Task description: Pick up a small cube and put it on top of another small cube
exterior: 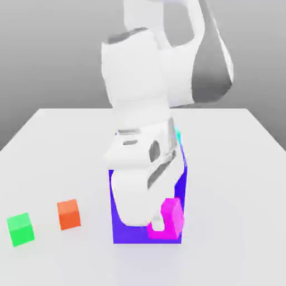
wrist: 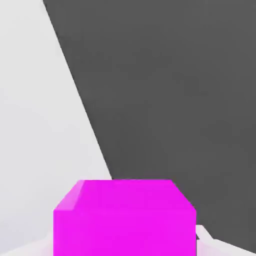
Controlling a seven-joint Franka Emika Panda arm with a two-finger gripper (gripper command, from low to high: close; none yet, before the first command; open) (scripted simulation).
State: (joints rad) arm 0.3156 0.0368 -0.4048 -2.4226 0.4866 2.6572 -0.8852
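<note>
Now | arm bent low over blue block point(exterior: 125, 232) | gripper point(exterior: 167, 220) clamped on small cube point(exterior: 172, 218), tilted, at block's front

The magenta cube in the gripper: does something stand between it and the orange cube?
Nothing visible does. The gripper holds the magenta cube before the big blue block; bare table lies toward the orange cube.

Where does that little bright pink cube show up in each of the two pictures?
Exterior view: the pink cube sits low and right of centre, at the arm's tip, in front of the big blue block.
Hand view: the pink cube is at bottom centre, close up.
Shared landmark: the white table, pale surface.
</note>
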